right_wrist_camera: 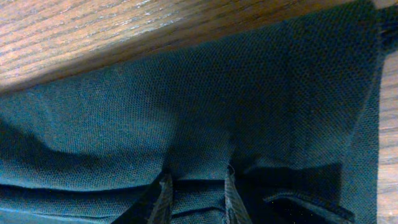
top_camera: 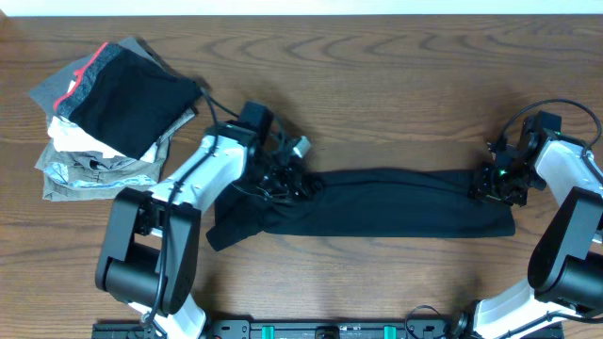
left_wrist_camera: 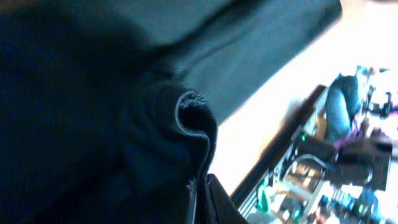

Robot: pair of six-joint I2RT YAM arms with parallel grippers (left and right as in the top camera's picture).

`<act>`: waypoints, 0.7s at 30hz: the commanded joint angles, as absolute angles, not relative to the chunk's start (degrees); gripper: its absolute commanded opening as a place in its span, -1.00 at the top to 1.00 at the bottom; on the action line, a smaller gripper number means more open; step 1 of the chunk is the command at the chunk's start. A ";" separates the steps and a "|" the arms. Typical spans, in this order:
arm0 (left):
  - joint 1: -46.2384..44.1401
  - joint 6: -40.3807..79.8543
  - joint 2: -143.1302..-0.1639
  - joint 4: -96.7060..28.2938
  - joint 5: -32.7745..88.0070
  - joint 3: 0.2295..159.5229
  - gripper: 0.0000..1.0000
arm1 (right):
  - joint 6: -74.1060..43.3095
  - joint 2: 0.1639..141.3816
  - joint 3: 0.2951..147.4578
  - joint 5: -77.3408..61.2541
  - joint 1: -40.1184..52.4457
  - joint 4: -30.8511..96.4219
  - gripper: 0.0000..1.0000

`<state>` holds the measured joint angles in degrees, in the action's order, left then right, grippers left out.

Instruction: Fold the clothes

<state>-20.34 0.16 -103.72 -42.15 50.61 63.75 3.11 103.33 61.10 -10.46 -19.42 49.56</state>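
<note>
Overhead, the black T-shirt [top_camera: 396,202] lies as a long narrow band across the middle of the table [top_camera: 377,85], running from 9 o'clock to 3 o'clock. The left arm rises from its base at 7 o'clock, leans toward 1 o'clock, then bends its wrist down toward 4 o'clock, so the left gripper [top_camera: 287,177] sits on the band's bunched 9 o'clock end. Its jaws are closed on that cloth; the left wrist view shows a curled hem pressed close to the lens. The right arm climbs from 5 o'clock and turns its wrist toward 9 o'clock, putting the right gripper [top_camera: 495,184] on the opposite end. In the right wrist view its fingers [right_wrist_camera: 163,196] stand part open over a puckered fold. A stack of folded garments [top_camera: 104,113] rests at 10 o'clock.
</note>
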 commanded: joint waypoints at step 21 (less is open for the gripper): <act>-29.50 -8.34 -103.59 -40.27 53.28 64.38 0.41 | 2.17 102.35 60.95 -10.33 -18.90 49.67 0.43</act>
